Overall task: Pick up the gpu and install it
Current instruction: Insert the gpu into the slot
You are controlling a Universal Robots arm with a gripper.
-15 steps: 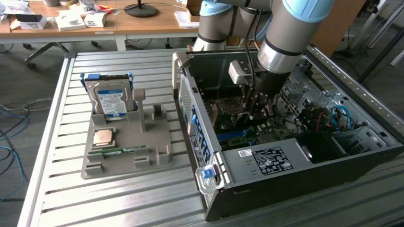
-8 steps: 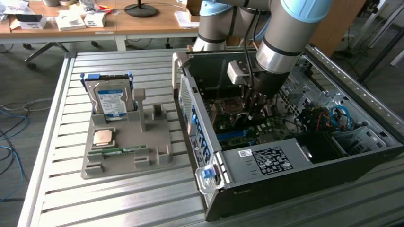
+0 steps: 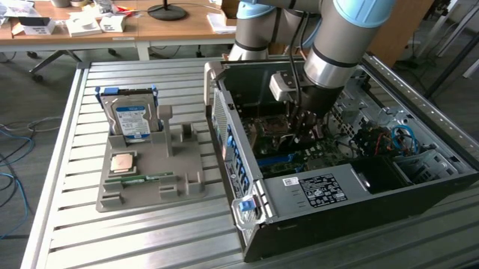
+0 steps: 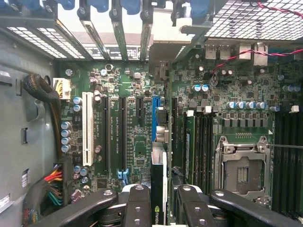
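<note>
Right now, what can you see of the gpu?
The gpu shows edge-on: a thin dark card with a pale strip and a green logo near the gripper, grey metal at its far end. It stands on edge, clamped between the fingers, in line with the blue slot. Whether it touches the slot I cannot tell.

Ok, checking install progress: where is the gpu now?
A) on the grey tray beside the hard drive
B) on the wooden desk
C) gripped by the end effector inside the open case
C: the end effector clamps the gpu edge-on above the motherboard.
</note>
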